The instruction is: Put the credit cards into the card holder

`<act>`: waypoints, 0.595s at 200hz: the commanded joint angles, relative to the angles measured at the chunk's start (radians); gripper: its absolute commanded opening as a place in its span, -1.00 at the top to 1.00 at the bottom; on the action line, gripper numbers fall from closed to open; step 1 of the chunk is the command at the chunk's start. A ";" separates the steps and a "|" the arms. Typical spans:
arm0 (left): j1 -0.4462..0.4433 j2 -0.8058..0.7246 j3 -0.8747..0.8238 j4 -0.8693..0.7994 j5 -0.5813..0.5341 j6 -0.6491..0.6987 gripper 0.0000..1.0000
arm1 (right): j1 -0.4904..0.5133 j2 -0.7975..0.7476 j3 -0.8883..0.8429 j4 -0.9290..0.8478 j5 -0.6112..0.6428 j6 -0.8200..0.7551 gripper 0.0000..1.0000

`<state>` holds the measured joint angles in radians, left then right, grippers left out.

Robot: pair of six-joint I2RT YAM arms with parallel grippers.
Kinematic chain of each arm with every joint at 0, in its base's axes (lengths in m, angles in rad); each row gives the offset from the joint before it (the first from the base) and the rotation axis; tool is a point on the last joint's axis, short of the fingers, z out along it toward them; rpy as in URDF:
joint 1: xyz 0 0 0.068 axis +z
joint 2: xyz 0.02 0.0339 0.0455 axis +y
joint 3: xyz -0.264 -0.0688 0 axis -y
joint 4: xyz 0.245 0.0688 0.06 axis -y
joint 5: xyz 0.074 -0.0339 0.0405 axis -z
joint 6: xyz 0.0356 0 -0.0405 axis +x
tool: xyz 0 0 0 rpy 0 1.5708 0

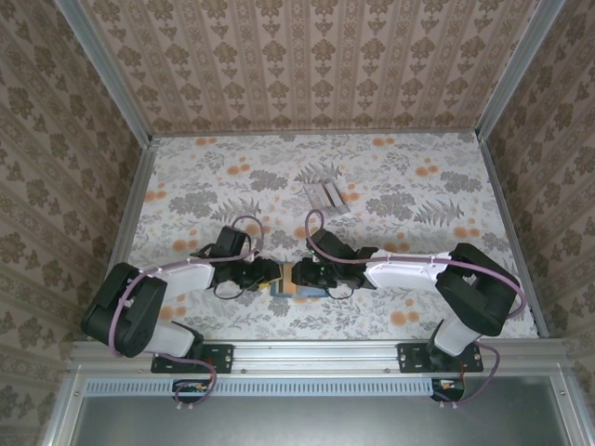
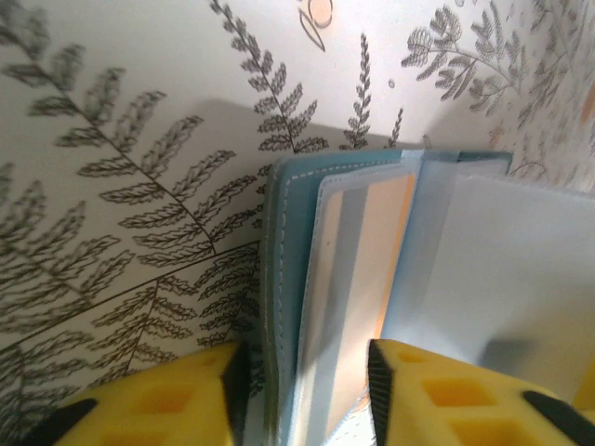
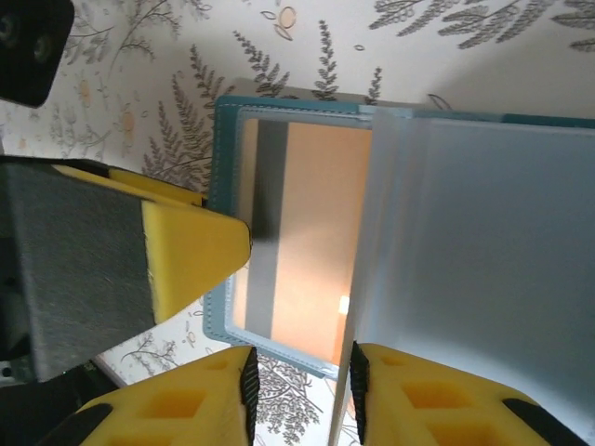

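Both hands (image 1: 290, 277) seemingly part open, fingertips facing.

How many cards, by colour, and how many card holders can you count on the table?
Orange card, in the holder's pocket: 1
Pale grey cards, lying loose farther back: 2, as far as the overhead view shows
Teal card holder, open: 1
Total: 4

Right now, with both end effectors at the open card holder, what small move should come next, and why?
Probably move the left end effector away from the holder, while the right stays at it. The orange card already sits in a pocket of the card holder, which the left end effector appears to straddle with open fingers at one edge, while the grey cards lie apart on the table.
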<state>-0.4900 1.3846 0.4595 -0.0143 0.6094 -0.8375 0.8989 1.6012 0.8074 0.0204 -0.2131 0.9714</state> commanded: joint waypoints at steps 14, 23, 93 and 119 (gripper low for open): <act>0.091 -0.095 -0.012 -0.068 0.014 0.014 -0.05 | 0.011 0.006 -0.022 0.116 -0.060 -0.005 0.19; 0.113 -0.118 -0.017 -0.085 0.013 0.019 -0.08 | 0.015 0.020 -0.025 0.145 -0.065 -0.007 0.16; 0.191 -0.170 0.008 -0.207 -0.006 0.108 -0.15 | 0.001 0.085 0.011 0.288 -0.142 -0.040 -0.03; 0.188 -0.172 0.013 -0.211 -0.017 0.121 -0.16 | -0.048 -0.007 0.039 0.156 -0.057 -0.132 -0.07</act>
<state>-0.3058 1.2259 0.4522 -0.1822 0.6044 -0.7650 0.8921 1.6905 0.7994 0.2523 -0.3252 0.9367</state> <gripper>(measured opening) 0.578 0.530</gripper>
